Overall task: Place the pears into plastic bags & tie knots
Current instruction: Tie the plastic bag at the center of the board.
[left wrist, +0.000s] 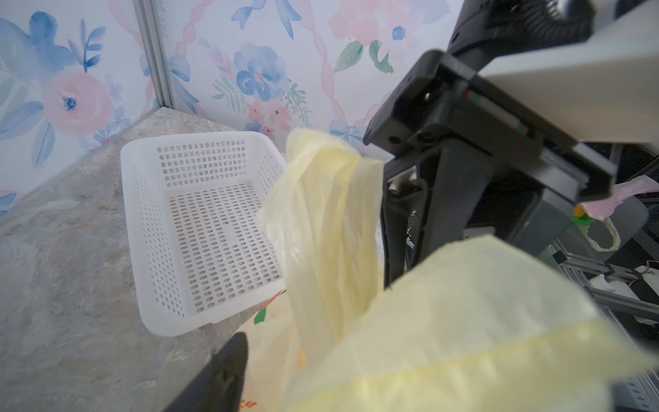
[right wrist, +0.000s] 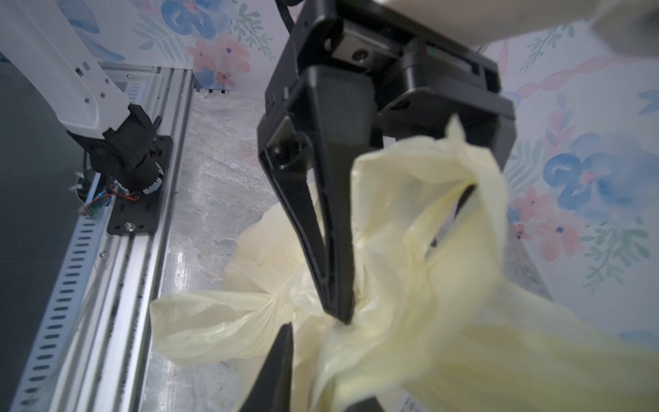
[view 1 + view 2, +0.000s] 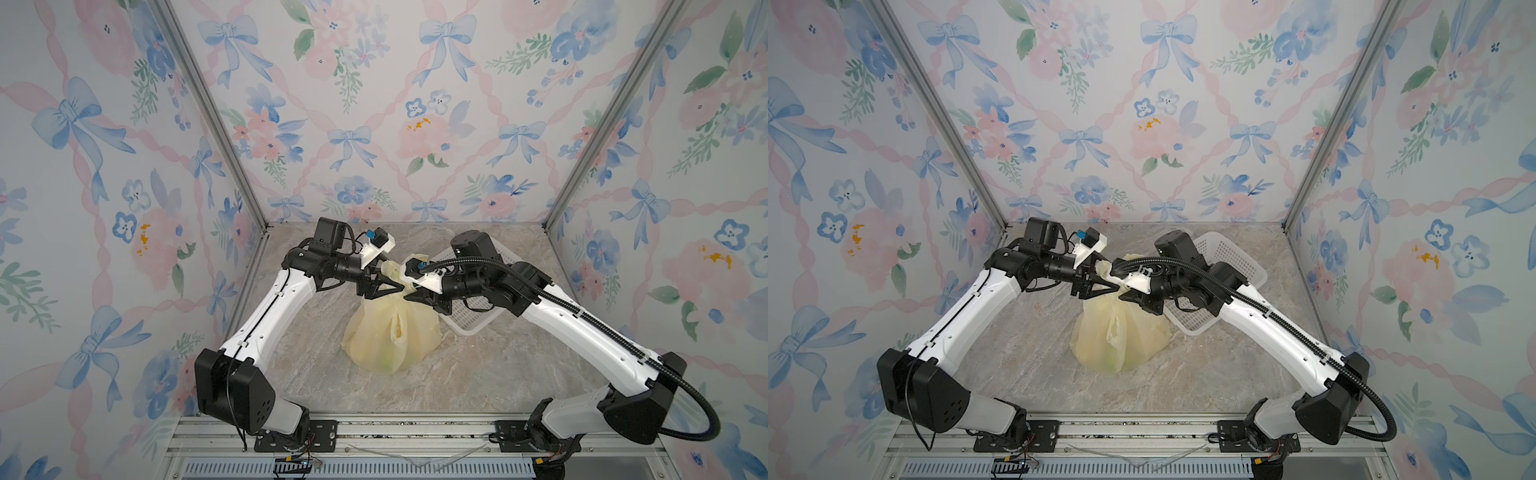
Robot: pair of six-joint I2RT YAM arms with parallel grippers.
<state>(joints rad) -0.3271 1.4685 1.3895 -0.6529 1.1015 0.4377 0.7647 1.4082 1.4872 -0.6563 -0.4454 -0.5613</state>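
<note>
The pale-yellow plastic bag point(image 3: 390, 332) point(image 3: 1121, 336) stands bulging in the middle of the table. The pears show only dimly through its film, with a green one point(image 3: 384, 362) low at the front. My left gripper point(image 3: 388, 286) point(image 3: 1111, 286) and right gripper point(image 3: 409, 296) point(image 3: 1128, 296) meet tip to tip over the bag's gathered top. In the right wrist view, the right gripper point(image 2: 321, 364) has its jaws apart with film between them. The left gripper's fingers point(image 2: 321, 199) are spread around a handle point(image 2: 428, 199). A twist of film point(image 2: 280, 299) lies beside them; I cannot tell if it is a knot.
A white perforated basket point(image 3: 478, 320) point(image 3: 1225, 257) point(image 1: 199, 228) sits empty behind and to the right of the bag, under the right arm. Flowered walls close off three sides. An aluminium rail point(image 3: 374, 432) runs along the front edge.
</note>
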